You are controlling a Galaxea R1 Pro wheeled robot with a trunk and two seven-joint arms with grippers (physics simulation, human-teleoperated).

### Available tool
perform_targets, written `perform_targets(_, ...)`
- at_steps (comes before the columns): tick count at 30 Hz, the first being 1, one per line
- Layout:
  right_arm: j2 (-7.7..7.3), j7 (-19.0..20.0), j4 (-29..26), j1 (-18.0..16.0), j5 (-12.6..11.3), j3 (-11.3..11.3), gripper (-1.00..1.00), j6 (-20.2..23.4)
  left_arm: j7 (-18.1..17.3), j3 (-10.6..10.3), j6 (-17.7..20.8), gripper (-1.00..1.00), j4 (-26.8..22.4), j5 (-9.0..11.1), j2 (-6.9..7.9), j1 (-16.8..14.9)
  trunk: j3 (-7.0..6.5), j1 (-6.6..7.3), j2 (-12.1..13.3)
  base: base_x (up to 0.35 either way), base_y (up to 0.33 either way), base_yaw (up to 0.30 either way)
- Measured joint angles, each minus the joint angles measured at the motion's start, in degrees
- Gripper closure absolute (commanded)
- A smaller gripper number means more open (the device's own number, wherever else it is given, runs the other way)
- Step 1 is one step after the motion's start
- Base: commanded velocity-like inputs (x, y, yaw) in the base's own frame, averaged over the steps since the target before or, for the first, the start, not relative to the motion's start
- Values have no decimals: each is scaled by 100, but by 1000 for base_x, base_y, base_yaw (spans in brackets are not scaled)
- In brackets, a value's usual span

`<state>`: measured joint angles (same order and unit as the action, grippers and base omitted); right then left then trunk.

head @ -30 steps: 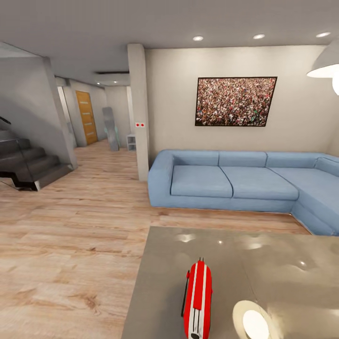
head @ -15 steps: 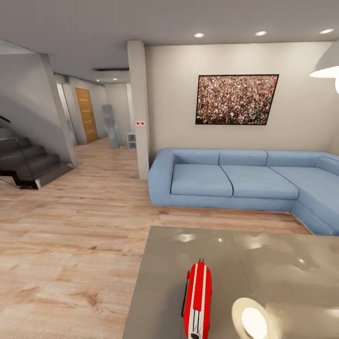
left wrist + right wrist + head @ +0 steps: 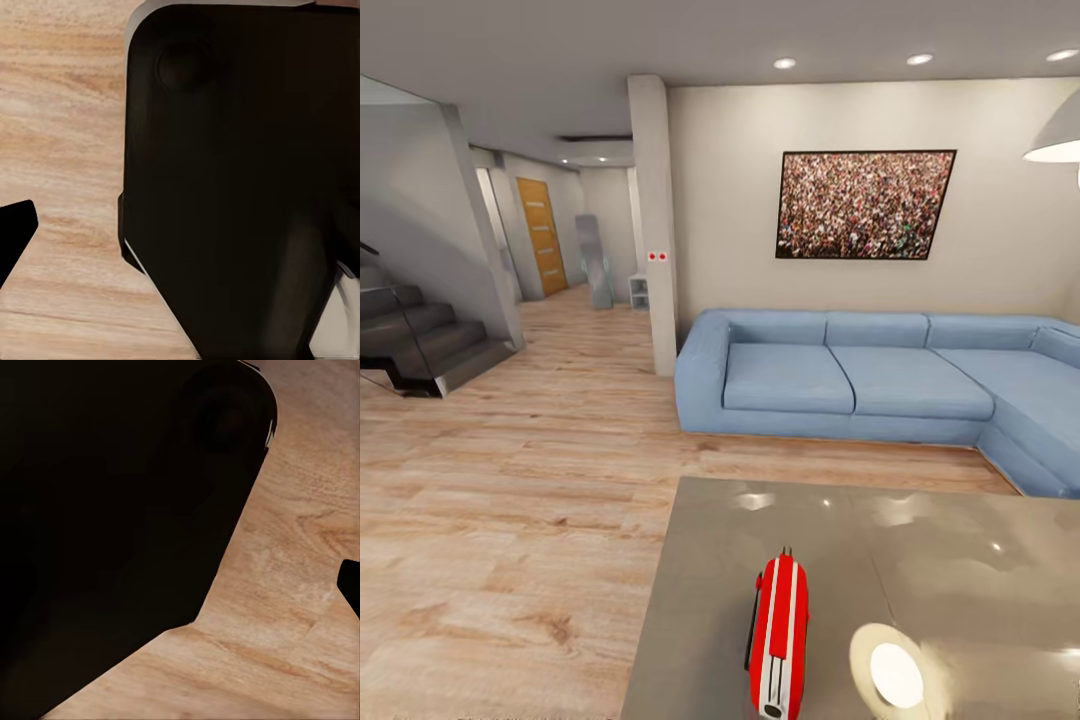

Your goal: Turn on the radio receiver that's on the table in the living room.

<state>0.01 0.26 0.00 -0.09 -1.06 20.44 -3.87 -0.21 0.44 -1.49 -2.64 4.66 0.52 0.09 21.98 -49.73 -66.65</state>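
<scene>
The radio receiver lies flat on the glossy grey table, close to its near edge, its short black antenna stub pointing toward the blue sofa. Just beside the radio receiver a round lamp reflection shines on the tabletop. Beyond the table runs the wood floor, then the sofa, with the crowd picture above it. Whether either pincer is open or closed, I cannot tell: the wrist views show dark robot bodywork over floor.
</scene>
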Motion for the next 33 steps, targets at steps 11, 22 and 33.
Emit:
perform_targets(11, -9, 0, 0, 0, 0, -5, -100, 5, 3, 6, 0, -100, 0, 0, -2, 0, -98, 242, 441, 0, 0, 0)
perform_targets(22, -9, -2, 0, 0, 0, -5, -100, 9, 3, 9, 0, -100, 0, 0, 1, 0, -195, 483, 882, 0, 0, 0)
perform_targets(33, -9, -8, 0, 0, 0, 3, -100, 19, 3, 9, 0, -100, 0, 0, -5, 0, -292, 725, 1324, 0, 0, 0)
